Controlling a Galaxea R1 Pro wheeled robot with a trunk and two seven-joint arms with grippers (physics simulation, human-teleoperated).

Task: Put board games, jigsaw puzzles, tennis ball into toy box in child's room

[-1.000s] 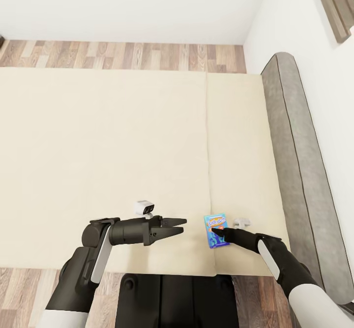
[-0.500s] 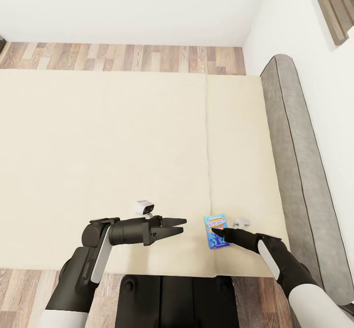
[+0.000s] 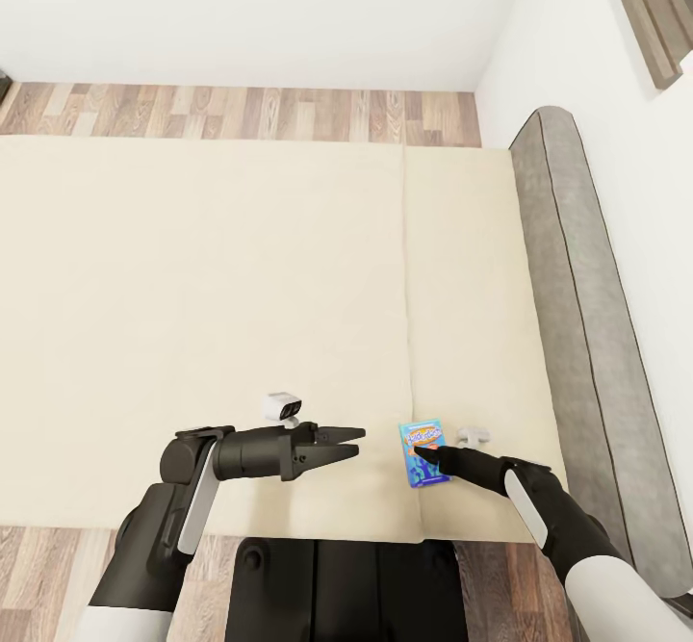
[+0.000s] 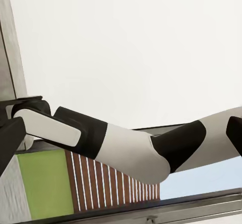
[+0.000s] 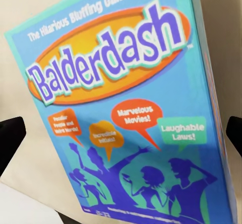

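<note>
— So where's the blue board game (image 3: 422, 451)?
— Flat on the bed (image 3: 241, 286), long axis pointing away, under the right gripper (image 3: 421, 450), whose fingers straddle it, spread wide. The left gripper (image 3: 358, 441) idles nearby, wide open.

1 blue board game (image 3: 422, 450) (image 5: 126, 113), apparently flat, near the cream bed's (image 3: 212, 315) front edge.

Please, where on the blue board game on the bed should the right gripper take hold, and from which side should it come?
Probably across the two long edges of the blue board game, coming down from above. It lies flat on the bed, so only its thin side edges offer a hold. The right gripper is already over it, fingers either side.
</note>
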